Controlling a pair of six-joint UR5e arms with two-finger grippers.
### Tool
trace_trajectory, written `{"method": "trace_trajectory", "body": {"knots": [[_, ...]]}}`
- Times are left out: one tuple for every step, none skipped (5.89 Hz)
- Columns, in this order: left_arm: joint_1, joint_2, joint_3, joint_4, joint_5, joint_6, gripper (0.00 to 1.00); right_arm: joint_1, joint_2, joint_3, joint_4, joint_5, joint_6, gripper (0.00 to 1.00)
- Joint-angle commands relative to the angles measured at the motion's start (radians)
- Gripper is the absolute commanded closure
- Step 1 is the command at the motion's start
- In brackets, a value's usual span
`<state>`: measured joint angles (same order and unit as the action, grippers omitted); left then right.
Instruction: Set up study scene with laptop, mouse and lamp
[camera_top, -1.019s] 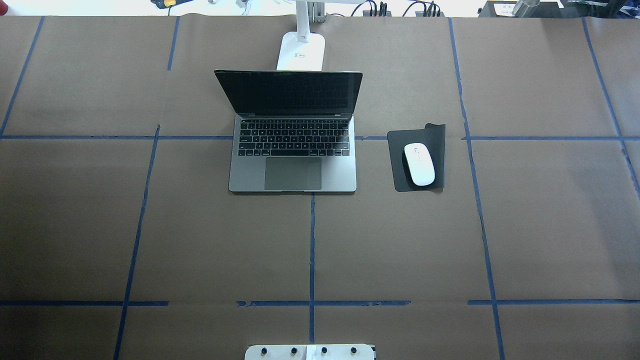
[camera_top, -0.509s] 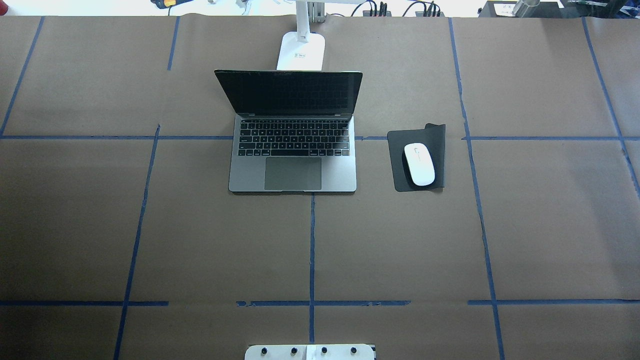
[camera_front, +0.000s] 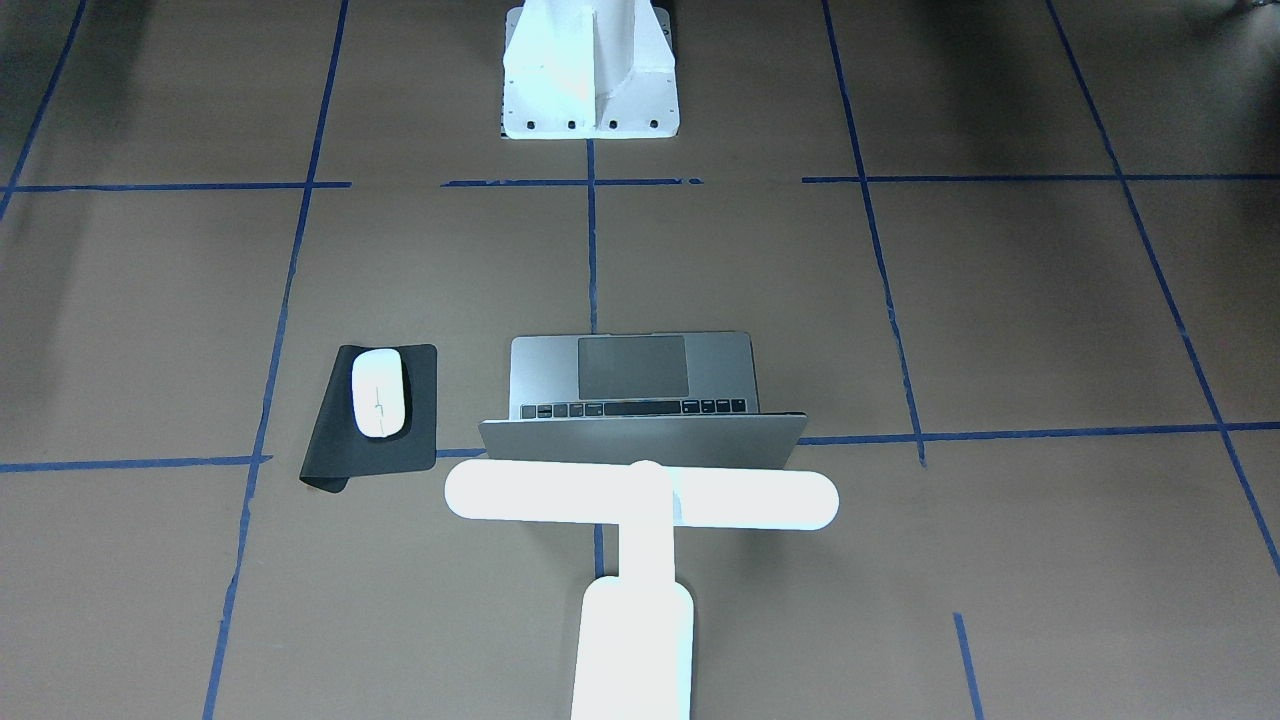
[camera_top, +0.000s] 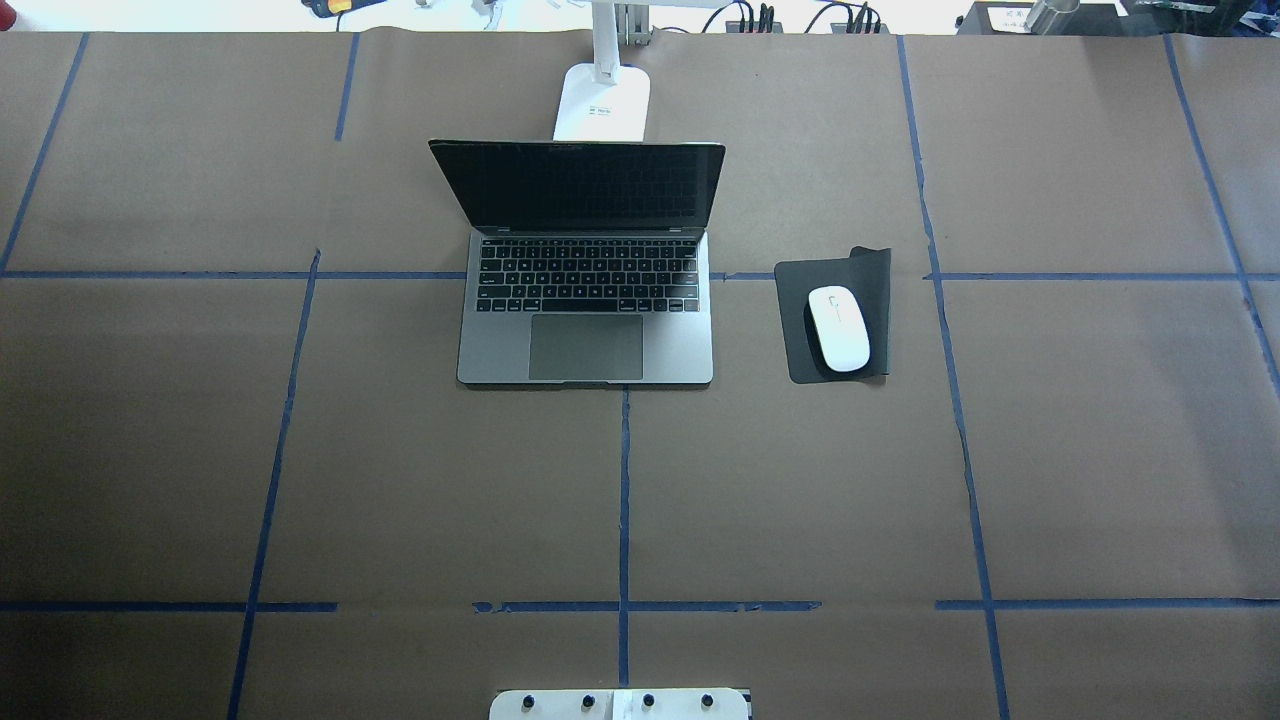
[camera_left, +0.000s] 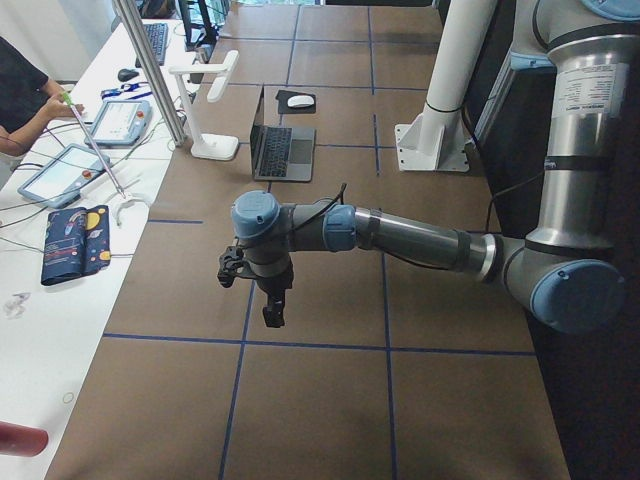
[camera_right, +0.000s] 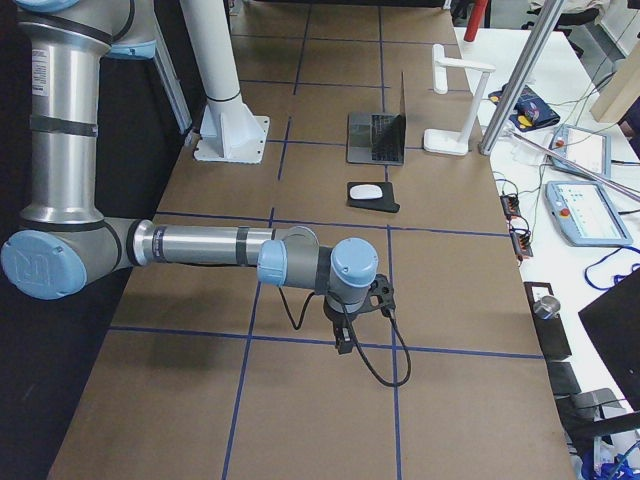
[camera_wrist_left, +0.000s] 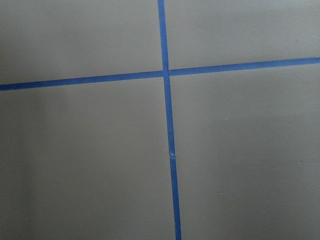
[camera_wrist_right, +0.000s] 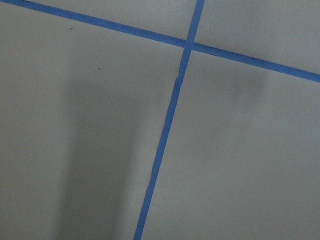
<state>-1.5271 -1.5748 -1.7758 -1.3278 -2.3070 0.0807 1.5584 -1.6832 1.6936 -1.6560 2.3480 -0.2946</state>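
Observation:
The silver-grey laptop (camera_top: 585, 350) stands open at the table's middle, screen dark; it also shows from behind in the front-facing view (camera_front: 640, 440). The white mouse (camera_top: 838, 328) lies on a black pad (camera_top: 870, 290) to the laptop's right in the overhead view. The white T-shaped lamp (camera_front: 640, 495) stands just behind the laptop, base (camera_top: 603, 100) on the table. My left gripper (camera_left: 272, 315) hangs over bare table far from these things, and so does my right gripper (camera_right: 343, 345). Both show only in the side views, so I cannot tell whether they are open or shut. Both wrist views show only brown paper and blue tape.
The white bolted robot pedestal (camera_front: 590, 70) stands at the near edge of the table. Blue tape lines grid the brown paper. A side bench with tablets (camera_left: 125, 115) and an operator's arm (camera_left: 25, 95) runs along the table's far side.

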Motion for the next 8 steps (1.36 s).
{"method": "trace_trajectory", "body": {"knots": [[0.019,0.007,-0.02,0.001,-0.003,-0.001,0.0,0.0,-0.003,-0.002,0.004,0.005,0.005,0.0],[0.019,0.007,-0.025,0.005,-0.003,-0.001,0.0,0.0,-0.003,0.004,0.004,0.01,0.014,0.0],[0.021,0.003,-0.025,-0.001,-0.003,-0.001,0.0,0.0,-0.001,0.001,0.004,0.013,0.012,0.0],[0.021,0.001,-0.028,-0.002,-0.002,-0.001,0.0,0.0,-0.007,-0.003,0.001,0.014,0.012,0.0],[0.021,-0.001,-0.028,-0.004,-0.002,-0.001,0.0,0.0,-0.004,0.006,0.004,0.014,0.012,0.0],[0.021,0.001,-0.027,-0.004,-0.002,-0.001,0.0,0.0,-0.006,0.0,0.002,0.013,0.012,0.0],[0.021,0.002,-0.031,-0.002,-0.002,-0.001,0.0,0.0,-0.012,0.0,-0.004,0.013,0.014,0.0],[0.022,0.007,-0.057,0.01,-0.003,-0.001,0.0,0.0,-0.012,0.009,-0.005,0.03,0.014,0.0]]}}
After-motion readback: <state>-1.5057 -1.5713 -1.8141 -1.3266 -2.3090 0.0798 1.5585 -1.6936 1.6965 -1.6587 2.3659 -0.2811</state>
